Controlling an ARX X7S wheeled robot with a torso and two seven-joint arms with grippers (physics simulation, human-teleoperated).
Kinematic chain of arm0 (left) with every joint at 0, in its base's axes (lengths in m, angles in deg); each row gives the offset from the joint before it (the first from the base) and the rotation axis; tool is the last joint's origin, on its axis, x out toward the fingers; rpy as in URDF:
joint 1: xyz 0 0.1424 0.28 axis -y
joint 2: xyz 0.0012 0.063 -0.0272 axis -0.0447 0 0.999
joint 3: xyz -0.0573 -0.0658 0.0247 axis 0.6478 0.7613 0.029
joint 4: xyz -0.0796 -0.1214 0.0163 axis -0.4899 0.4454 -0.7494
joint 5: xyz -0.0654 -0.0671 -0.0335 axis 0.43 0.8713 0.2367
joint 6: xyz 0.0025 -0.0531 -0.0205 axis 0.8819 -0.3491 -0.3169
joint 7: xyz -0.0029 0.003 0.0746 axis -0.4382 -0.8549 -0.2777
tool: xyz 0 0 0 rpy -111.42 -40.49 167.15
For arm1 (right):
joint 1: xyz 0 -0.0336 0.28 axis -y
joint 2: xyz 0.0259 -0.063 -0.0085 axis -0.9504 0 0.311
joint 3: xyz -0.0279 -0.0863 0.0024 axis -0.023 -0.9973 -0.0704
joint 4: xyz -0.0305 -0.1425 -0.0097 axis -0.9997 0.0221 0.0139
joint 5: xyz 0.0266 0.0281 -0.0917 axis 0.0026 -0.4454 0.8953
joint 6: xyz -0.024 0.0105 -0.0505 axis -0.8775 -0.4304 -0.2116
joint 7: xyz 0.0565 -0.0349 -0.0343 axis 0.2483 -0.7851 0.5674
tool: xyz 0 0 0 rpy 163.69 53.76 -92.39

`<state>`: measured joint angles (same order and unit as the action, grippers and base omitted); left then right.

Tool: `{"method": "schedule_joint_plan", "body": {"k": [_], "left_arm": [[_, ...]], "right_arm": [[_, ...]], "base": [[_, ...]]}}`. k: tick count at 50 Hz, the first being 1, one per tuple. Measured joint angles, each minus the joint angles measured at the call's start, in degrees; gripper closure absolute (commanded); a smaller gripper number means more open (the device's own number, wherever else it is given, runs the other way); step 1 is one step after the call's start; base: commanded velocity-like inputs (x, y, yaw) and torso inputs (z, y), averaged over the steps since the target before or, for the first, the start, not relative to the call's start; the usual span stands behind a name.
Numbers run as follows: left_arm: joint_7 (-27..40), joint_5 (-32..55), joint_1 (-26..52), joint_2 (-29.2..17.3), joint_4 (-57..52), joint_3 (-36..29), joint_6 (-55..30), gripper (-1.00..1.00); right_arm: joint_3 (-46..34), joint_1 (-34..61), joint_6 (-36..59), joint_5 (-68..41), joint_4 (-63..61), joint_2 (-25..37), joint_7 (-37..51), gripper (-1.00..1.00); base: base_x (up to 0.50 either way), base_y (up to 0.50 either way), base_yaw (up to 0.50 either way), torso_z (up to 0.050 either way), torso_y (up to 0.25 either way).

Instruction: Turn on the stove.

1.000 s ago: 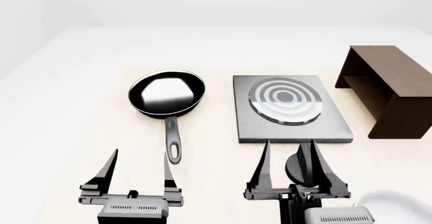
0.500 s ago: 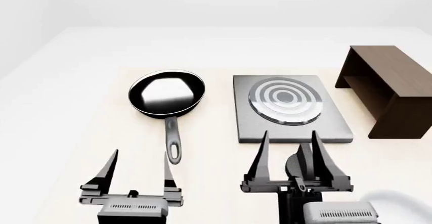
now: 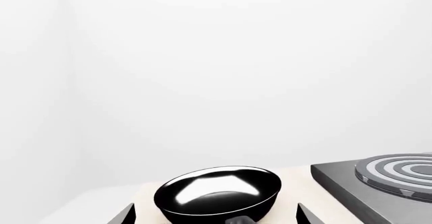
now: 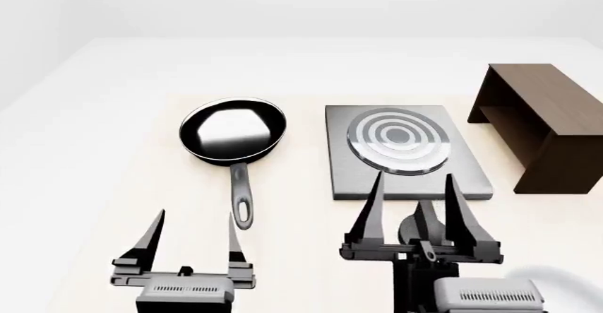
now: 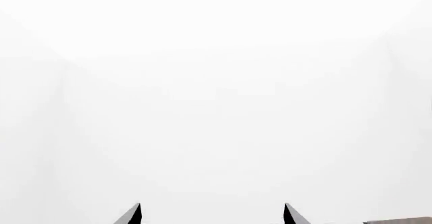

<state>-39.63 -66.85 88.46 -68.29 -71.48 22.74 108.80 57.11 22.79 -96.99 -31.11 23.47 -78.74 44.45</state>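
The stove (image 4: 358, 164) is a flat grey square hotplate with a ring burner (image 4: 397, 139) on top, right of centre in the head view. Its black round knob (image 4: 413, 232) sits by the stove's near edge, partly hidden between my right gripper's fingers. My right gripper (image 4: 413, 179) is open, its fingertips over the stove's near edge, above the knob. Its wrist view (image 5: 212, 209) shows only white wall. My left gripper (image 4: 195, 215) is open and empty, near the front left. The stove's corner shows in the left wrist view (image 3: 351, 181).
A black frying pan (image 4: 233, 131) lies left of the stove, its handle (image 4: 241, 197) pointing toward me beside my left gripper; it also shows in the left wrist view (image 3: 217, 196). A dark brown wooden shelf (image 4: 541, 122) stands right of the stove.
My right gripper has moved up and forward, so its fingertips now reach over the stove's near edge. The left arm, pan and stove have not moved.
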Motion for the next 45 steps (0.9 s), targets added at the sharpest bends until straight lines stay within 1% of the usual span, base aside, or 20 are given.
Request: {"method": "schedule_joint_plan", "body": {"k": [11,20,45], "left_arm": [[0.2,-0.1,0.0,-0.1,0.3,-0.2,0.5,-1.0],[0.3,-0.2,0.0,-0.2,0.6,-0.3,1.0,-1.0],[0.5,-0.6,1.6,0.6,2.6,-1.1,1.1,-1.0]], "right_arm": [[-1.0,-0.2,1.5,-1.9,-2.0,0.2,0.5,-1.0],[-2.0,-0.5,2.3,-0.7,-3.5,0.3,1.2,-1.0],[-2.2,-0.4,1.9,11.6,-2.9,0.5,6.6,-1.0]], "base": [[0.0,0.0,0.0,0.0,0.0],[0.0,0.0,0.0,0.0,0.0],[0.0,0.0,0.0,0.0,0.0]]}}
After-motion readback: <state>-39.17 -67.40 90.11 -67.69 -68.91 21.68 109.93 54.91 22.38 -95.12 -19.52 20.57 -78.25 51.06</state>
